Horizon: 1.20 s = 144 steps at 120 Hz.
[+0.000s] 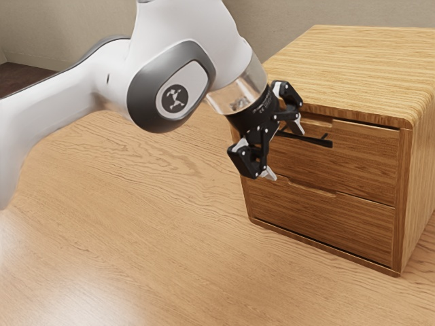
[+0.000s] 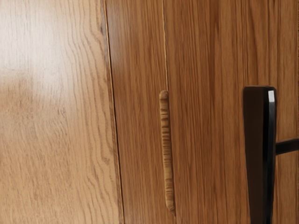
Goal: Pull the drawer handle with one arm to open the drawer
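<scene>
The cabinet [image 1: 360, 61] faces my gripper [image 1: 282, 150], its top drawer [image 1: 353, 156] just ahead. The black handle [image 1: 309, 140] seems to lie between my wide-spread fingers [image 1: 253, 161] (not yet pinched). I judge this the grasping step: close squarely on the handle, then pull straight back.

arm [image 1: 75, 109]: extended from exterior view's left toward its right | wrist [image 1: 228, 68]: tilted downward | claw [image 1: 284, 150]: fingers [image 1: 249, 157] spread wide, one above the other
</scene>
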Motion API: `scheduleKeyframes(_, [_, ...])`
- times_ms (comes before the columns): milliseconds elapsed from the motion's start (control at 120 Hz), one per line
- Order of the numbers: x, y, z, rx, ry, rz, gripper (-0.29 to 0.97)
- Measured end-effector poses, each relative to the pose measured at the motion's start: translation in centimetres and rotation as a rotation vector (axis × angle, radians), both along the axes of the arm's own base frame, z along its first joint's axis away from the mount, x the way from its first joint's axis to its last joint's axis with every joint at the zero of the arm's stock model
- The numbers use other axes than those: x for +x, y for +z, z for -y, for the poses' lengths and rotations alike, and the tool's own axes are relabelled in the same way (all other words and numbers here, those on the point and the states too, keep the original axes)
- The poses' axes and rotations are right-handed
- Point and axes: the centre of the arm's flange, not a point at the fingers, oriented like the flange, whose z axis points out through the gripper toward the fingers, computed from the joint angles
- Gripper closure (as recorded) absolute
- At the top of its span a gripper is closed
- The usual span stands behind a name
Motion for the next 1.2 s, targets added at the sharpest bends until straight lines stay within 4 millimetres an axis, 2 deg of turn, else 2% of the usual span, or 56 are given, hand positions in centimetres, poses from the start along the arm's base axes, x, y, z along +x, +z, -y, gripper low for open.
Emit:
scheduleKeyframes(183, [0.0,-0.3,0.0,-0.001,0.006,-0.006,0.02])
scheduleKeyframes(483, [-0.4,0.1,-0.1,0.006,0.013,-0.008,0.25])
scheduleKeyframes(667, [-0.9,0.6,0.1,0.027,0.013,-0.013,0.47])
scheduleKeyframes(850, [-2.4,2.3,0.8,0.037,-0.002,0.009,0.67])
scheduleKeyframes(933, [-3.0,2.9,1.3,0.039,-0.011,0.017,0.72])
scheduleKeyframes(1200, [-3.6,1.9,1.9,0.045,-0.019,-0.009,0.79])
